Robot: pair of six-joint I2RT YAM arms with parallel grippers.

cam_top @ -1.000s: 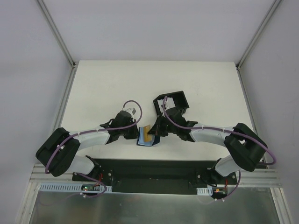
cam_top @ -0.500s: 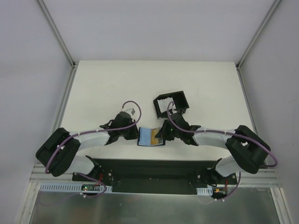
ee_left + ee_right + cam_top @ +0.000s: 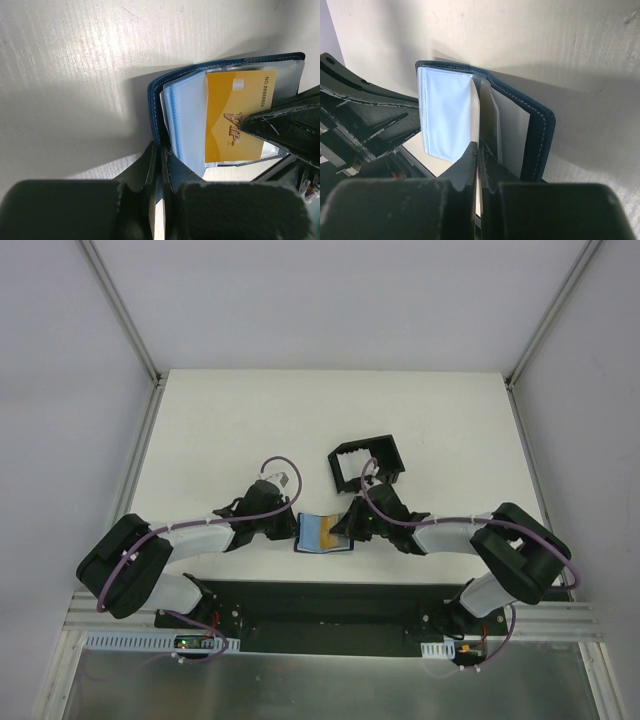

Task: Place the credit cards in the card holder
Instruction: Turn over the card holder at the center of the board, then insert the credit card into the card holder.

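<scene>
Near the surface's (image 3: 220, 420) front edge, left fingers (image 3: 172, 167) and right fingers (image 3: 465, 160) each pinch a leaf of the open card holder (image 3: 322, 533); a stray tug might slide the yellow card (image 3: 235, 117) out.

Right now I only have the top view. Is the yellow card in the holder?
Observer: Left wrist shows the yellow card tilted up inside the open holder, VIP face showing.
Operator: Is the left side gripping?
Observer: The left end effector is shut on the holder's navy cover edge.
Operator: And the right?
Observer: The right end effector is shut on a thin inner leaf; card or sleeve, I can't tell.
</scene>
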